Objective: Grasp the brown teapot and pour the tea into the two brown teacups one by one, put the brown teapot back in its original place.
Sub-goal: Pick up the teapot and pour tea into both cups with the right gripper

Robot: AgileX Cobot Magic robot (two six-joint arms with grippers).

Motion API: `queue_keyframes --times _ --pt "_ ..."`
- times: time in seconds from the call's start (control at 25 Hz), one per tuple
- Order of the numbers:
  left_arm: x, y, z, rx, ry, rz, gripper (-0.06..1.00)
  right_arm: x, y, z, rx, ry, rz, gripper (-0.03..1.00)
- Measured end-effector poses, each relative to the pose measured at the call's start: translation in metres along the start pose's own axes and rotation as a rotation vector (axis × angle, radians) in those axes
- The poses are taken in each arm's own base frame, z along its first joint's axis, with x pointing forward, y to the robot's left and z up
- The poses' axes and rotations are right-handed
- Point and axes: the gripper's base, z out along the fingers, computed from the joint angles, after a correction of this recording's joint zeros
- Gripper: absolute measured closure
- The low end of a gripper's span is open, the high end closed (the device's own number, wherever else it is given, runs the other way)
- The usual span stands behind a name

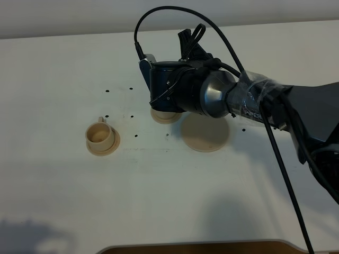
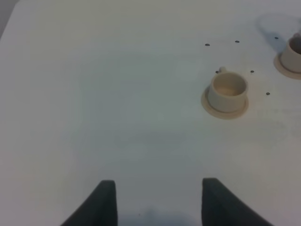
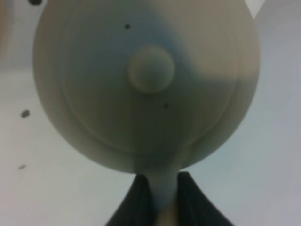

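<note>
Black right arm (image 1: 212, 95) reaches across the white table (image 1: 53, 201). Its right gripper (image 3: 162, 183) is clamped on the loop handle of the brown teapot (image 3: 146, 84), held off the wide saucer (image 1: 204, 132). The near teacup (image 1: 99, 135) sits on its small saucer, well left. The second teacup (image 2: 292, 55) sits under the wrist. The left gripper (image 2: 157, 200) hovers, fingers apart.

Teapot (image 3: 146, 84): one.
Teacups: two. First (image 1: 99, 135) fully seen, second (image 2: 294, 55) partly cut off in left wrist view.
Small saucers: two, one under each cup (image 1: 103, 147) (image 1: 165, 117).
Wide saucer (image 1: 205, 132): one.
Pincers: two, left pincer (image 2: 157, 202) and right pincer (image 3: 162, 200).
Tabletop (image 1: 53, 185): one, with several small dark holes (image 1: 136, 135).
</note>
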Motion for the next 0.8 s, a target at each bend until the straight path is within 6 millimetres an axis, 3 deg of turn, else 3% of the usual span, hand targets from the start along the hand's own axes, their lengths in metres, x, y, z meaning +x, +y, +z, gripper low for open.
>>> queue_keyframes --times 0.8 --pt "0.0 0.0 0.0 0.0 0.0 0.0 0.49 -0.0048 -0.0072 -0.0054 0.099 0.002 -0.18 0.85"
